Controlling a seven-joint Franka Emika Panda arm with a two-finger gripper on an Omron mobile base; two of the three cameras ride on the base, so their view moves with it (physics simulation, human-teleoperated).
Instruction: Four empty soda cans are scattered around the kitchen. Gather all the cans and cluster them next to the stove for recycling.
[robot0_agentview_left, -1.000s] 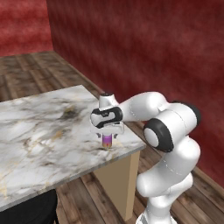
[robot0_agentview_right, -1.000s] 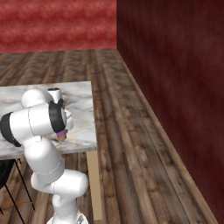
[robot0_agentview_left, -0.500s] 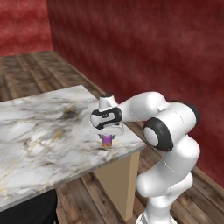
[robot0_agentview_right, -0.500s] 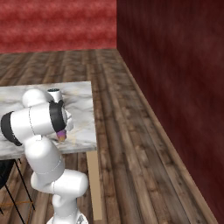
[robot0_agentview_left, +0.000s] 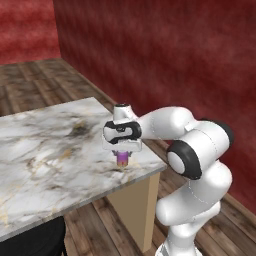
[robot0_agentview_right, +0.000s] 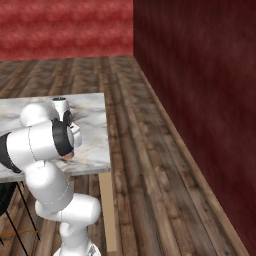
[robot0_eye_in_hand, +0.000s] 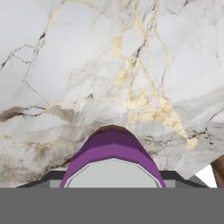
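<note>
The small purple cylindrical soda can with a silver top (robot0_agentview_left: 122, 158) stands upright near the front right corner of the white marble table with grey and gold veining (robot0_agentview_left: 45, 155); in the hand view the can (robot0_eye_in_hand: 113, 161) sits low between the finger tips, the marble (robot0_eye_in_hand: 109, 65) spread behind it; the two-finger gripper (robot0_agentview_left: 122, 156) reaches straight down over the can, its jaws narrowed onto the can's sides; dark wooden plank floor (robot0_agentview_right: 150, 165) and a deep red wall (robot0_agentview_left: 165, 55) surround the table.
</note>
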